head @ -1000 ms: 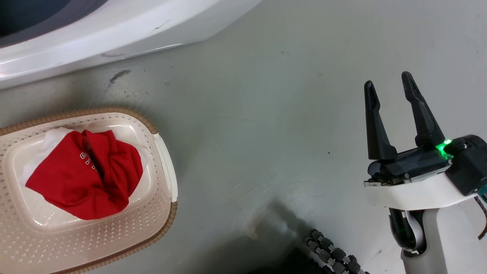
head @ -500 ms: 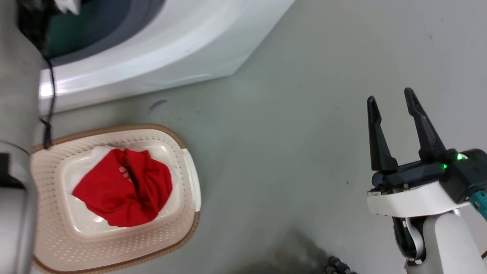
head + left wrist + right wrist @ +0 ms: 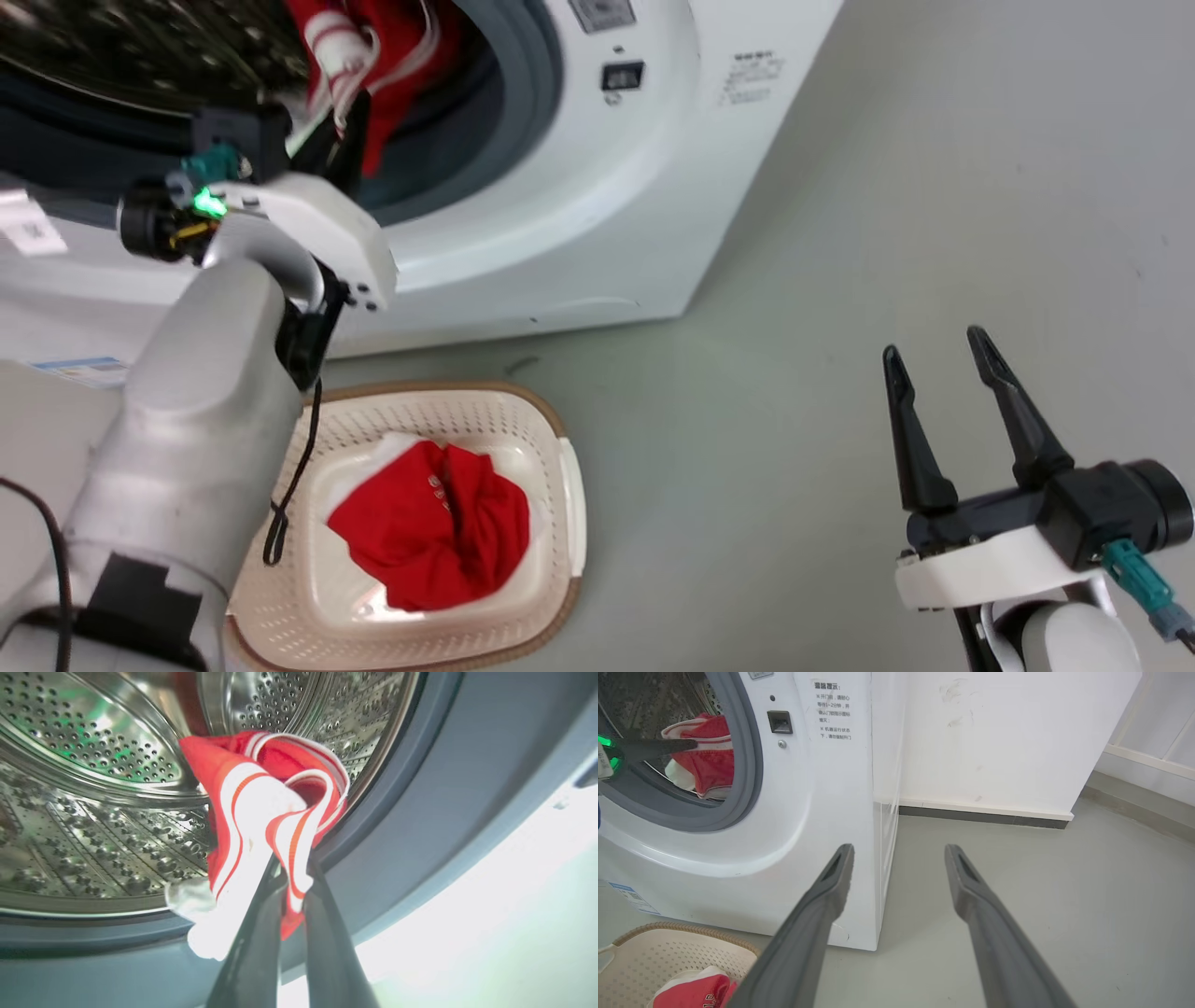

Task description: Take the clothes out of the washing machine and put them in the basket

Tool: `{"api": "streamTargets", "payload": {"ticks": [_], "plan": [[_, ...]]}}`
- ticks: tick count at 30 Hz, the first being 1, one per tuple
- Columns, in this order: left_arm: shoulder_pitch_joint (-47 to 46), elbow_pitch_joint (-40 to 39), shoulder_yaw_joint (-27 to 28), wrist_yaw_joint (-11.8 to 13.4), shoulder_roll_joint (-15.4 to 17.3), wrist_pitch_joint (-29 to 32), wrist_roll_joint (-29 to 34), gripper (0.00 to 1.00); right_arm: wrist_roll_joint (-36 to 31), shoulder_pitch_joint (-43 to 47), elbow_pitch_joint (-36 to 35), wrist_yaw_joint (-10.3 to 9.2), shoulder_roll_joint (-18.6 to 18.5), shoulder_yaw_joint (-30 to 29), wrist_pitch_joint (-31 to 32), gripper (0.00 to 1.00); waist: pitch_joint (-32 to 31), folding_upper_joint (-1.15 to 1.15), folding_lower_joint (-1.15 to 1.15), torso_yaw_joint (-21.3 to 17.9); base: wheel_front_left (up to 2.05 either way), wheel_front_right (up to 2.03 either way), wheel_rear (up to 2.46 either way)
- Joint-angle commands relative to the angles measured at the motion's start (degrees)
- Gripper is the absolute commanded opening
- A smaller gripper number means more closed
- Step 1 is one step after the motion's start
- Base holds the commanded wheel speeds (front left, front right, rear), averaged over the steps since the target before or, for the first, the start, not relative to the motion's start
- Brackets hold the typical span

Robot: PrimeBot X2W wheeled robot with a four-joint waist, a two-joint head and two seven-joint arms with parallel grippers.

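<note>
Head view: a red garment (image 3: 261,802) with white-striped trim hangs at the porthole of the washing machine (image 3: 420,812), pinched in the closed left gripper (image 3: 292,868); the right gripper (image 3: 934,347) hovers spread, empty; a second garment (image 3: 434,523) lies in the basket (image 3: 467,385).

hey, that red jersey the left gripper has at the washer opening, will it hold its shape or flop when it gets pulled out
Probably floppy: the jersey folds and droops around the left gripper. Likely light, since a pinch on one edge holds it up. It may drag on the grey gasket as its loose end trails.
</note>
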Motion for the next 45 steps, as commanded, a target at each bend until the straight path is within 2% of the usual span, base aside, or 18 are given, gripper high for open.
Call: {"api": "streamTargets", "payload": {"ticks": [1, 5, 12, 23, 30, 37, 45], "plan": [[1.6, -1.6, 0.08, 0.01, 0.25, -0.33, 0.04, 0.0, -0.38, 0.92, 0.23, -0.06, 0.01, -0.23, -0.14, 1.0, -4.62, 0.0, 0.01, 3.7, 0.0, 0.0, 0.0], [7.47, -9.16, 0.43, 0.22, 1.18, -0.56, 0.44, 0.0, -1.11, 3.05, 0.62, -0.06, 0.01, -0.32, -0.14, 1.0, -8.2, 0.0, 0.01, 5.69, 0.0, 0.0, 0.0], [16.65, -25.48, 1.03, 3.21, 3.82, -0.31, 1.48, 0.0, -1.69, 6.54, 1.52, -0.06, 0.01, -0.77, -0.14, 1.0, -13.68, 0.0, 0.01, 8.39, 0.0, 0.0, 0.0], [27.65, -51.46, 1.92, 9.88, 10.16, 6.17, 1.88, 0.0, -1.46, 10.63, 2.24, -0.06, 0.03, -0.69, -0.14, 1.0, -19.79, 0.0, 0.01, 10.49, 0.0, 0.0, 0.0], [31.86, -64.7, 2.69, 13.27, 13.88, 10.31, 2.84, 0.0, -1.07, 12.26, 2.43, -0.06, 0.03, -0.76, -0.14, 1.0, -21.89, 0.0, 0.01, 11.17, 0.0, 0.0, 0.0], [35.12, -71.42, 2.84, 15.39, 15.87, 13.1, 3.0, 0.0, -0.94, 12.85, 2.54, -0.06, 0.03, -0.69, -0.14, 1.0, -22.39, 0.0, 0.01, 11.4, 0.0, 0.0, 0.0], [40.32, -71.51, 0.55, 15.75, 15.89, 14.05, 1.88, 0.0, -0.71, 11.19, 2.31, -0.06, 0.03, -0.5, -0.14, 1.0, -20.14, 0.0, 0.01, 10.4, 0.0, 0.0, 0.0]]}}
